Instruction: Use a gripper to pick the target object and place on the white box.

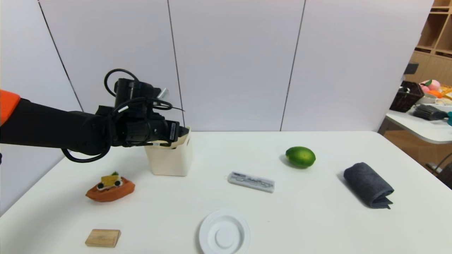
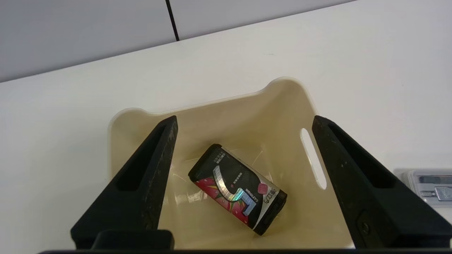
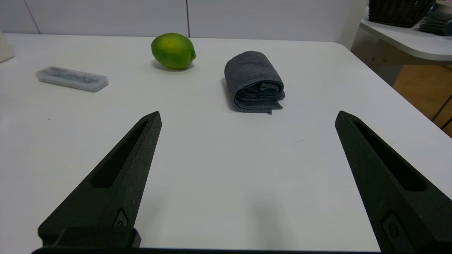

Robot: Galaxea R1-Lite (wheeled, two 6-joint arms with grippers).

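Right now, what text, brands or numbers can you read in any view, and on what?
"WRIGLEY'S": on the dark box lying in the cream bin, under the open left tool.
"5": big silver figure on that box.
Small white print on its label: too small to read.
Grey case: markings too blurred to read.

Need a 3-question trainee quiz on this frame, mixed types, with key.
1. True or false: the gum box stands upright on the table.
2. Which item lies nearest the plate? A) lime B) grey case C) towel
3. Fill in: the left pincer hangs over the ____ with its fingers spread.

Key:
1. False; it lies tilted on its side inside the bin.
2. B.
3. Bin. The right pincer, also open, is parked over bare table near the towel.
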